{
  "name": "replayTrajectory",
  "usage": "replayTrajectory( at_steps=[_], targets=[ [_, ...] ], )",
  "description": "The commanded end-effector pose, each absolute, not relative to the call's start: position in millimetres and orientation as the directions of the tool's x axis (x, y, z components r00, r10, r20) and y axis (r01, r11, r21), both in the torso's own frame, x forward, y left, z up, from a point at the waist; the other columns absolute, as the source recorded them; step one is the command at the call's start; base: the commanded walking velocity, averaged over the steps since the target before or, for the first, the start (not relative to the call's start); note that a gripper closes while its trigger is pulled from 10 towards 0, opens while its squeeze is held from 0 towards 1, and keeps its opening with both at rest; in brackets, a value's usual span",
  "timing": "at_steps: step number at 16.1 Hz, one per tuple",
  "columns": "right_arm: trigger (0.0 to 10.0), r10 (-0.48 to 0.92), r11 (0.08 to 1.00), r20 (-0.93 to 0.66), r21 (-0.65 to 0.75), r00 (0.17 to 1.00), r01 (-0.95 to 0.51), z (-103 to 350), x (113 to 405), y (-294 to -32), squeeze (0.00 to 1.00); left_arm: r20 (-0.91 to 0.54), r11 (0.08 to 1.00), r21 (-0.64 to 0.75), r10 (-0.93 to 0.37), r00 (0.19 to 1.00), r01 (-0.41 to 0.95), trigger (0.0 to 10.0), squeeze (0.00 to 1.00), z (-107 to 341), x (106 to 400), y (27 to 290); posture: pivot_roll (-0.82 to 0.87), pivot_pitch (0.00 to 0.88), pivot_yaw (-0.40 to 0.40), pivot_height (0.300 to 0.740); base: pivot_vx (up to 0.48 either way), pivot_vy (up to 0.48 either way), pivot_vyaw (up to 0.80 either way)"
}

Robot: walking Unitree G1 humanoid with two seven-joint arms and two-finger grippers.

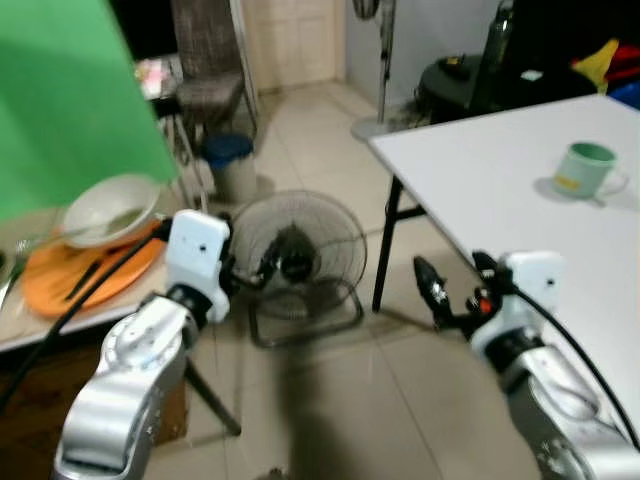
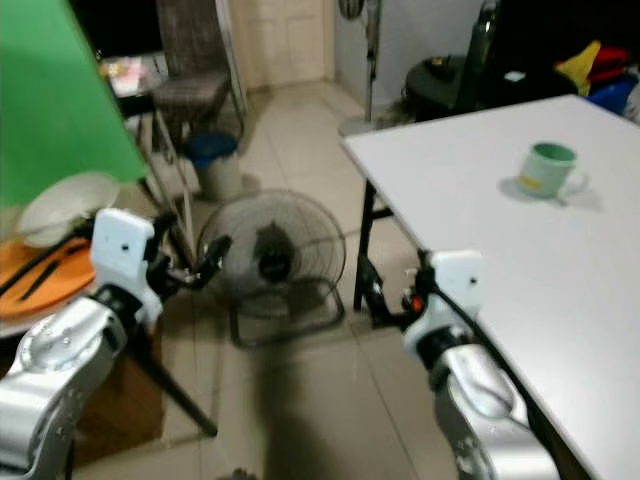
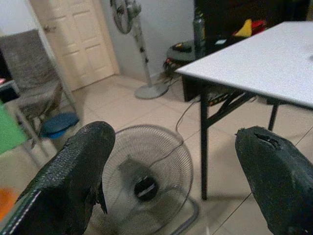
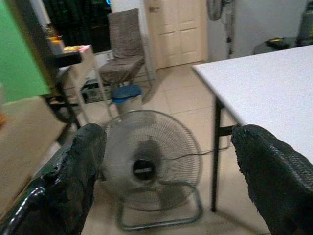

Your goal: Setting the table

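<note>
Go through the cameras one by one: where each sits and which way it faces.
Left eye, right eye: head stereo pair, looking forward and down; both arms, left claw, right claw, white table.
Left wrist: along open black fingers at floor fan.
Right wrist: along open fingers.
Shared: fan, table.

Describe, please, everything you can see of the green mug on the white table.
The green mug is pale green, ceramic-looking, with a darker green inside and a yellowish mark on its side. It stands upright on the white table, near the far right part, its handle pointing to the robot's right. Nothing touches it but the tabletop. The blur hides whether it holds anything.
</note>
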State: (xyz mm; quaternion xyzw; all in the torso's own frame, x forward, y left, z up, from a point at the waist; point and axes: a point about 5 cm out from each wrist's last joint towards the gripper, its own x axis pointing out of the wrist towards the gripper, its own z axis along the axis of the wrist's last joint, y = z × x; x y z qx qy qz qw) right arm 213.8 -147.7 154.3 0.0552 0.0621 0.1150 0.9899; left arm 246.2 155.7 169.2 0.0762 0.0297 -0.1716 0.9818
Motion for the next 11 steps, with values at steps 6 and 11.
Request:
replayTrajectory(
  at_steps=[6,11],
  targets=[
    [10.0,0.274,0.955,-0.117,0.149,0.955,-0.256,154.3,218.7,-144.0,0.00,-0.077,0.932,0.149,-0.322,0.943,0.331,10.0,0.00,170.3,247.1,158.7,0.07,0.000,0.067,0.740,0.000,0.327,0.00],
    [10.0,0.305,0.946,-0.140,0.154,0.942,-0.284,151.7,218.8,-142.5,0.00,-0.076,0.932,0.147,-0.322,0.944,0.330,10.0,0.00,169.3,245.1,158.6,0.07,0.000,0.064,0.740,0.000,0.324,0.00]
  ],
)
